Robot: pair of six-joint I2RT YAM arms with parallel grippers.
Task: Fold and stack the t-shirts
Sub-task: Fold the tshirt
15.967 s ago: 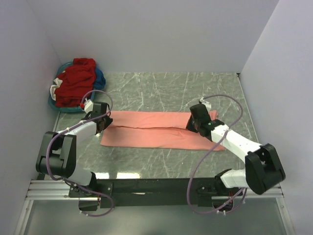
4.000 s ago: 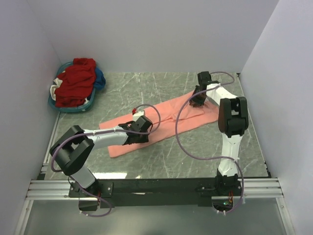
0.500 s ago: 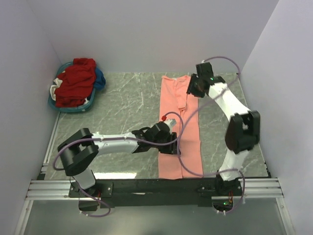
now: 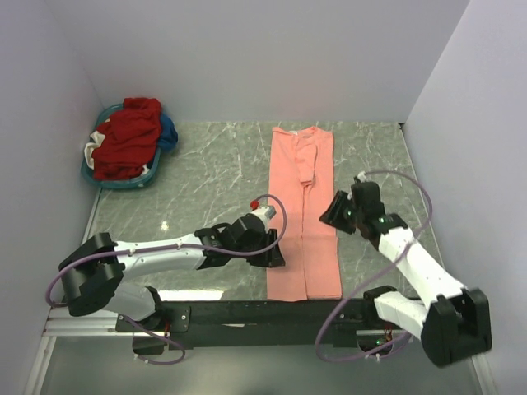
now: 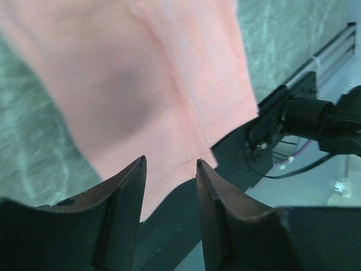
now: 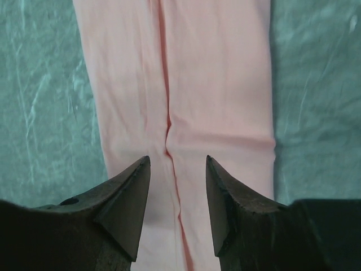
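One pink shirt (image 4: 303,222) lay folded lengthwise on the table (image 4: 206,164) between the left fingers (image 5: 121,212) and right fingers (image 6: 127,206), both pairs apart and empty, while the red shirt (image 4: 123,144) and blue shirt (image 4: 168,132) sat bunched in the basket (image 4: 123,185) well beyond the left fingers.

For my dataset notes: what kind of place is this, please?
Probably a robot test cell, not a home: plain white walls enclose a marble-patterned table, the left arm and right arm are bolted at its near edge, and a salmon-pink t-shirt lies there.

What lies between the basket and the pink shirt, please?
Only bare tabletop lies between the basket and the pink shirt, as the top view shows.
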